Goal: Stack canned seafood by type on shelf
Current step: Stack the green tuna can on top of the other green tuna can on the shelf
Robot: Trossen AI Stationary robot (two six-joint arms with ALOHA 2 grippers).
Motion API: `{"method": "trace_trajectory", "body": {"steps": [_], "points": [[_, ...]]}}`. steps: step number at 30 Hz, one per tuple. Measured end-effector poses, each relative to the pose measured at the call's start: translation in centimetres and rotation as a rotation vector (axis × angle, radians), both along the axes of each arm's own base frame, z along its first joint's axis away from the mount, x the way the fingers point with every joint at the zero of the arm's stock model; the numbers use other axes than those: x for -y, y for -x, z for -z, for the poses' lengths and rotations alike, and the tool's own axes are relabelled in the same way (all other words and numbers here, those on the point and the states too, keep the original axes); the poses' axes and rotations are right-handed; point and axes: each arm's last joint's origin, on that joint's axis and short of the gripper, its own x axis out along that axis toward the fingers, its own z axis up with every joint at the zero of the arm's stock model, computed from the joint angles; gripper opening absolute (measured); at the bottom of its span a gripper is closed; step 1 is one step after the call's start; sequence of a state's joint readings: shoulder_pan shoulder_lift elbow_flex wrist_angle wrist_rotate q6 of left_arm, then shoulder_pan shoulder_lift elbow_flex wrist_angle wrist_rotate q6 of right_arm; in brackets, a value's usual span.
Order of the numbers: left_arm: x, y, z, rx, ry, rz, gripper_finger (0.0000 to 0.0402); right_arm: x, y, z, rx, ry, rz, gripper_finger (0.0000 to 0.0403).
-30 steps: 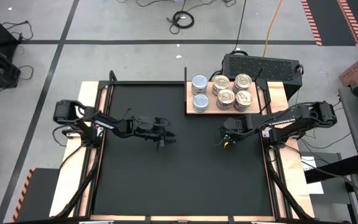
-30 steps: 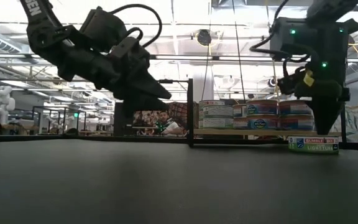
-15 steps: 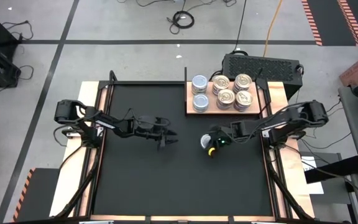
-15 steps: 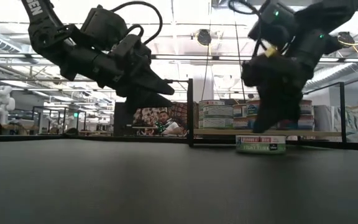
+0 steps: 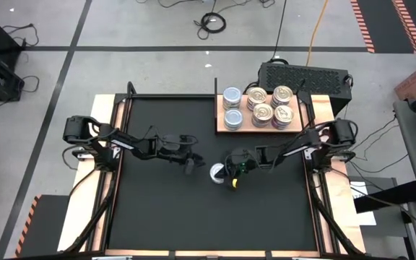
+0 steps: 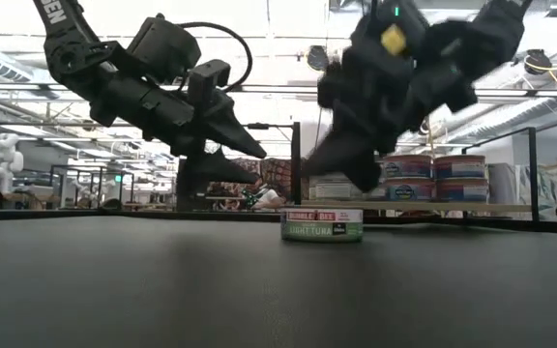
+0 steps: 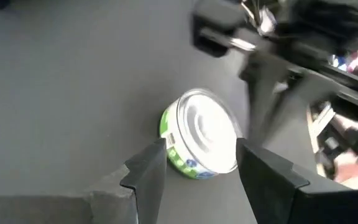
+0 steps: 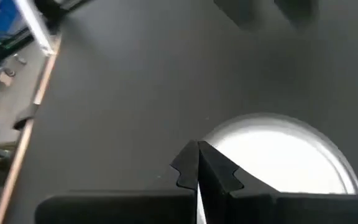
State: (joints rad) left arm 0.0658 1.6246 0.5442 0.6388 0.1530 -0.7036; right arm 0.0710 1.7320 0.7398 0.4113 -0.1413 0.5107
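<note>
Your counter (image 5: 157, 209) is covered by the black mat, with the shelf (image 5: 262, 128) at its far right edge. On the shelf you already have six stacks sorted: two silvery tins (image 5: 232, 95) on its left, four gold-topped tins (image 5: 271, 105) beside them. The low view shows them at least two high, so most of the job looks done.

One tin (image 5: 217, 172) is still loose, lying flat on the mat near the middle, well apart from the shelf; its top is silvery, so it probably belongs with the left pair.

Your right gripper (image 5: 231, 173) sits just beside that tin, jaws pressed together, holding nothing. Your left gripper (image 5: 191, 165) is on its other side, jaws spread, and its wrist view frames the tin between the fingers (image 7: 146, 171) without touching.
</note>
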Motion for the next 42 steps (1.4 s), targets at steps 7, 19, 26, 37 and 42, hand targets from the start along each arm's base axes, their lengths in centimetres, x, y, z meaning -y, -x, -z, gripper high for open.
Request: {"method": "trace_trajectory", "body": {"steps": [7,19,26,37,42], "points": [[0.0,0.3,0.5,-0.079,0.171,-0.089,0.0194,-1.3,1.7,-4.7,-0.033,0.153,0.000,0.0000],[0.3,-4.3,-1.4,-0.183,-0.004,-0.056,0.0194,-6.1,5.9,-3.5,-0.343,0.239,-0.012,0.0000],[0.9,-7.1,0.0,-0.337,-0.057,0.029,0.0194,-6.1,5.7,-2.5,-0.362,0.333,0.039,0.0000],[0.7,-7.5,0.4,-0.392,0.017,0.116,0.0192,-6.4,5.9,-2.8,-0.338,0.394,0.015,0.0000],[0.1,-7.5,0.4,-0.397,0.023,0.113,0.0163,-6.4,5.9,-2.8,-0.335,0.398,0.010,0.0000]]}}
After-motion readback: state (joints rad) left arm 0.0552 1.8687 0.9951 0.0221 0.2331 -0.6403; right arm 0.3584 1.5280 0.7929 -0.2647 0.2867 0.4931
